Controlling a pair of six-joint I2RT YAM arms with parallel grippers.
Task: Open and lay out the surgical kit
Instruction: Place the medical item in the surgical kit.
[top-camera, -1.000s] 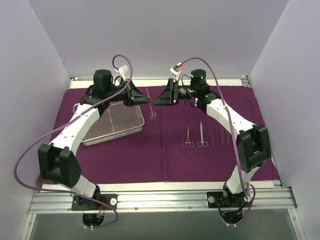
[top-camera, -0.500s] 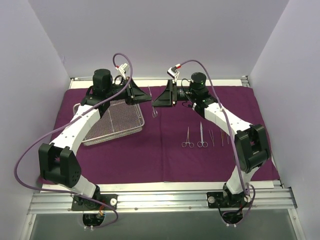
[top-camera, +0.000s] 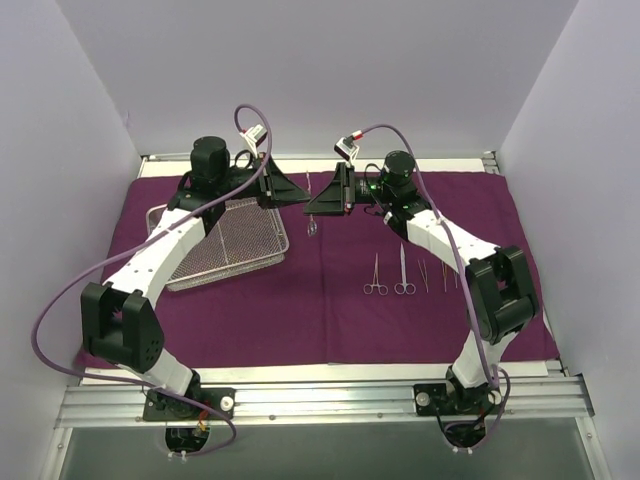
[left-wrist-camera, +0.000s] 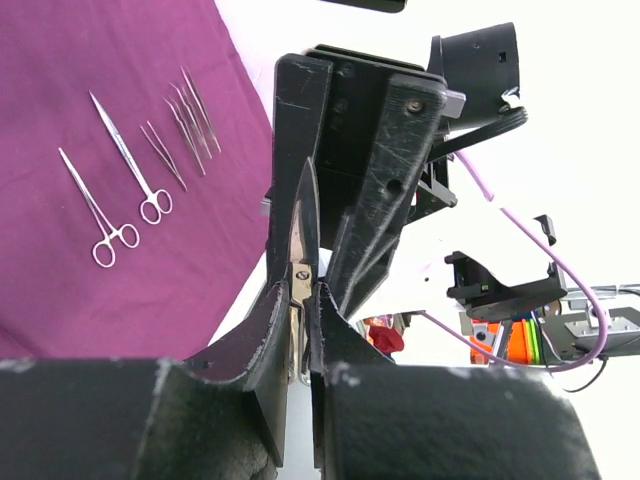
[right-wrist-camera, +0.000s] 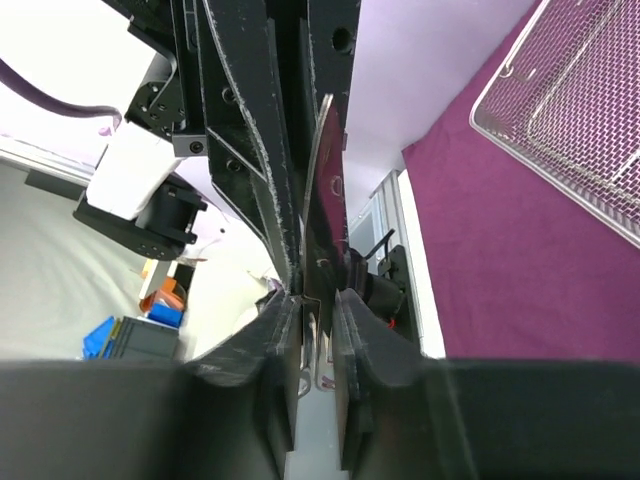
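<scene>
A pair of slim metal scissors hangs in the air between my two grippers, above the back middle of the dark purple cloth wrap. My left gripper is shut on the scissors near the pivot. My right gripper faces it from the other side, its fingers closed onto the scissors. The silver wire-mesh tray sits at the left on the cloth. Two scissor-like instruments and several tweezers lie in a row at the right.
White walls close in the cloth on the left, back and right. A metal rail with both arm bases runs along the near edge. The tray shows at the upper right of the right wrist view.
My right gripper has moved left to meet the left one and closed its fingers onto the scissors. The left gripper has shifted slightly right, still holding them.
</scene>
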